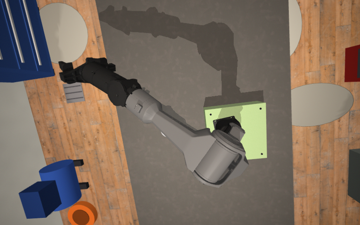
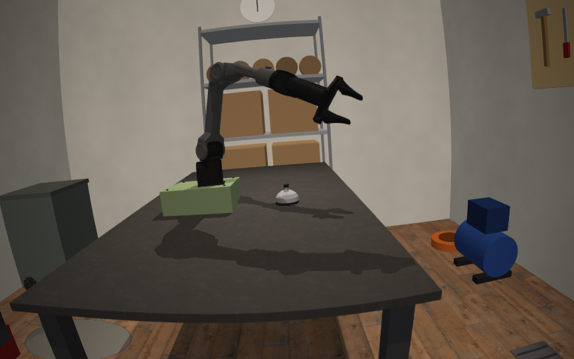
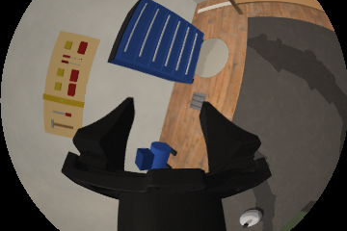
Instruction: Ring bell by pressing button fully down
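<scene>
The bell (image 2: 287, 196) is a small silver dome with a black button on top. It stands upright on the dark table (image 2: 253, 240), to the right of the green base block (image 2: 200, 196). In the top view my forearm hides nearly all of it; only a pale sliver (image 1: 163, 134) shows. In the wrist view the bell (image 3: 251, 218) is small at the lower right. My gripper (image 2: 351, 108) is open and empty. It hangs high in the air, past the table's edge and far from the bell. It also shows in the top view (image 1: 62, 73) and the wrist view (image 3: 168, 115).
A metal shelf (image 2: 264, 94) with boxes stands behind the table. A blue cabinet (image 1: 10, 39) and a blue motor (image 2: 485, 243) with an orange ring (image 2: 444, 240) are on the floor on the gripper's side. A grey bin (image 2: 46, 223) stands on the other side.
</scene>
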`<state>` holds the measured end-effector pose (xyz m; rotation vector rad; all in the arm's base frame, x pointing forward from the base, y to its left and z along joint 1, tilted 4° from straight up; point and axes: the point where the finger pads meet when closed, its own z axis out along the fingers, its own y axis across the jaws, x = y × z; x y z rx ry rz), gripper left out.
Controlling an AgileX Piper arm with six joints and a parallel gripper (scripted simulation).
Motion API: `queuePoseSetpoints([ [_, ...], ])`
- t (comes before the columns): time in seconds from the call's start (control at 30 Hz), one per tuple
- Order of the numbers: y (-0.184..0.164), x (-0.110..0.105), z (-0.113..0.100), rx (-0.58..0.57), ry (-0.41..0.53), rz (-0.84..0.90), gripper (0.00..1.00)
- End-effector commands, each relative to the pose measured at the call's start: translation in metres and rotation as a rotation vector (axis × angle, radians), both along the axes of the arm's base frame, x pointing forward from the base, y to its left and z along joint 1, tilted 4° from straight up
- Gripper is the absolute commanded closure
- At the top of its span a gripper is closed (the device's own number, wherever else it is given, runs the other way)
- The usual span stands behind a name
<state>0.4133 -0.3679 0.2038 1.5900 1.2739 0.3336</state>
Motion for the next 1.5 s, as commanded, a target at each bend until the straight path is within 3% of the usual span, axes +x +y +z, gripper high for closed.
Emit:
queuePoseSetpoints([
  [0.0, 0.002, 0.001, 0.001, -0.002, 0.002, 0.007, 0.00],
  [0.13, 0.032, 0.012, -0.007, -0.018, 0.053, 0.117, 0.00],
  [0.27, 0.102, 0.027, -0.029, -0.052, 0.181, 0.369, 0.00],
  [0.4, 0.169, 0.025, -0.055, -0.084, 0.320, 0.615, 0.00],
  [0.5, 0.169, 0.026, -0.053, -0.087, 0.317, 0.614, 0.00],
  [0.53, 0.197, 0.018, -0.067, -0.098, 0.386, 0.723, 0.00],
  [0.63, 0.242, -0.001, -0.087, -0.123, 0.507, 0.904, 0.00],
  [0.77, 0.294, -0.044, -0.115, -0.164, 0.703, 1.159, 0.00],
  [1.0, 0.336, -0.137, -0.147, -0.257, 1.084, 1.534, 0.00],
  [1.27, 0.337, -0.158, -0.151, -0.283, 1.175, 1.602, 0.00],
  [1.3, 0.337, -0.157, -0.151, -0.283, 1.173, 1.601, 1.00],
  [1.47, 0.337, -0.157, -0.151, -0.282, 1.173, 1.601, 1.00],
])
